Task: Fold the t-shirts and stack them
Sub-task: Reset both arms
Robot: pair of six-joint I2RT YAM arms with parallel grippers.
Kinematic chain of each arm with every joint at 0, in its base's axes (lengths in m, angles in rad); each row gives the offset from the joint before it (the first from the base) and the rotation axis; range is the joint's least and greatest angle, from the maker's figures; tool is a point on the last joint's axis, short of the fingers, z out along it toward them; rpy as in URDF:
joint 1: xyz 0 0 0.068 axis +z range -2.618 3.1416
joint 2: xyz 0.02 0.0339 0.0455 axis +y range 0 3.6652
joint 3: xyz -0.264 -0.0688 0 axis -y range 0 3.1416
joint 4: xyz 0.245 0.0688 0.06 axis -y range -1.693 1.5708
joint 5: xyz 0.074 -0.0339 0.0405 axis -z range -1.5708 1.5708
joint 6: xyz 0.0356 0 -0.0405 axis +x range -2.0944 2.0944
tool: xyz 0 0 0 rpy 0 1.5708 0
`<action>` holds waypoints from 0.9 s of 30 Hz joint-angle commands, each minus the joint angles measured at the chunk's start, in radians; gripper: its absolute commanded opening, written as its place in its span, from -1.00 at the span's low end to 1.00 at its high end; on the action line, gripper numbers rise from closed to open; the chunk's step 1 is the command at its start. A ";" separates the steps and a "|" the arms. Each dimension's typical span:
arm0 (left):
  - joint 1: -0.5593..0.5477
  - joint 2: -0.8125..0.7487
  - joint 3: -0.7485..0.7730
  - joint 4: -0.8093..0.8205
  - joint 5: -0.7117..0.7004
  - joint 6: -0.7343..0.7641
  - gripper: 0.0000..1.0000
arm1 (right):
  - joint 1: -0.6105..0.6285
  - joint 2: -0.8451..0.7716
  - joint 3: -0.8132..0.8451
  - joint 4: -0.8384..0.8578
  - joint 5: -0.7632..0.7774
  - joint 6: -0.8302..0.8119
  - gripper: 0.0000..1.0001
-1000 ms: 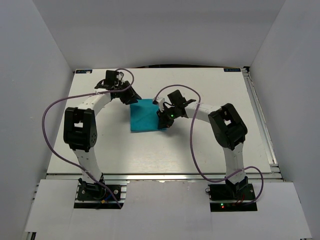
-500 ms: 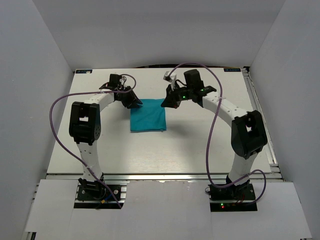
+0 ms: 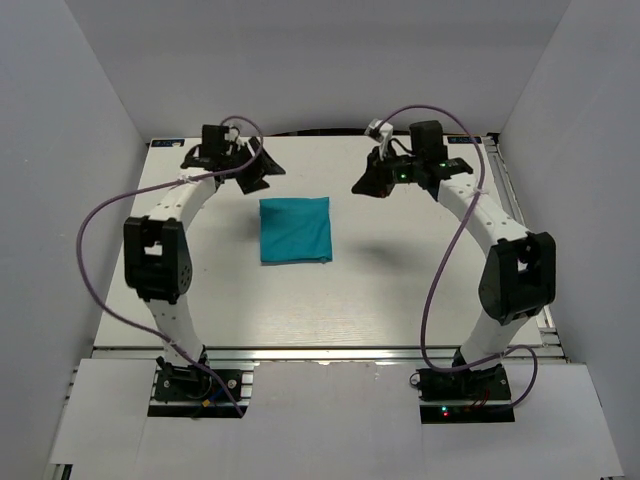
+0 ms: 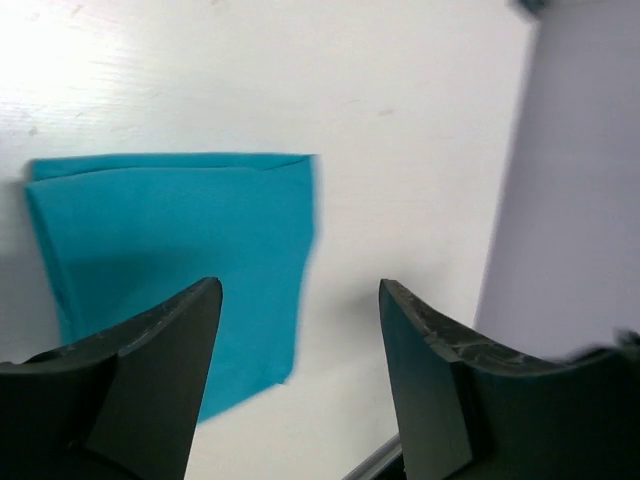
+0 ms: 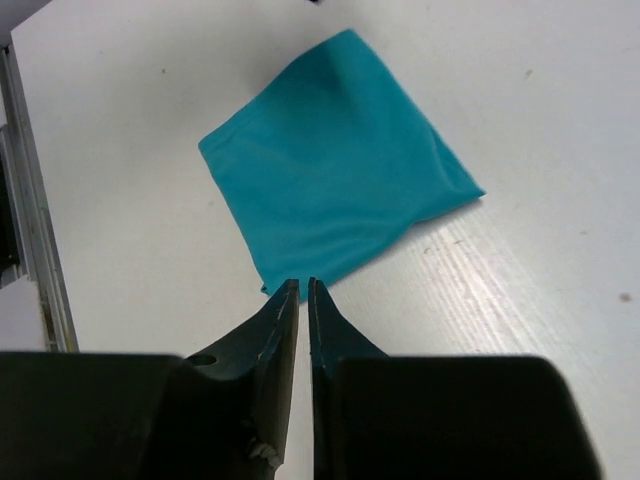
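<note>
The teal t-shirt (image 3: 295, 230) lies folded into a small flat rectangle on the white table, with nothing touching it. Both arms are raised and drawn back toward the far edge. My left gripper (image 3: 262, 172) hovers off the shirt's far left corner. In the left wrist view it (image 4: 300, 290) stands open and empty, with the shirt (image 4: 170, 260) below and to the left. My right gripper (image 3: 362, 187) hangs off the shirt's far right. In the right wrist view its jaws (image 5: 303, 285) are all but together and hold nothing, and the shirt (image 5: 335, 200) lies beyond the tips.
A white table (image 3: 400, 290) fills the enclosure, with grey walls close on the left, right and back. A metal rail (image 3: 520, 240) runs along the right edge. Purple cables loop over both arms.
Both grippers let go of the shirt and rose away toward the back: the left one opened wide and moved slightly up, the right one swung up-right. The shirt now lies flat and free.
</note>
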 commanded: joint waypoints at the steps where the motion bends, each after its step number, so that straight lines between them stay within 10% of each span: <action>1: 0.003 -0.261 0.021 0.029 0.022 0.036 0.52 | -0.028 -0.081 0.082 -0.083 -0.038 -0.059 -0.69; 6: 0.003 -0.511 -0.164 0.031 0.008 0.090 0.84 | -0.038 -0.109 0.083 -0.194 0.003 -0.122 -0.28; 8: 0.003 -0.582 -0.268 0.032 0.009 0.092 0.96 | -0.040 -0.133 0.069 -0.205 0.015 -0.119 0.73; 9: 0.003 -0.652 -0.298 0.034 0.011 0.092 0.96 | -0.044 -0.145 0.060 -0.202 0.023 -0.116 0.79; 27: 0.003 -1.078 -0.517 0.064 -0.015 0.040 0.96 | -0.081 -0.271 0.025 -0.220 0.123 -0.028 0.79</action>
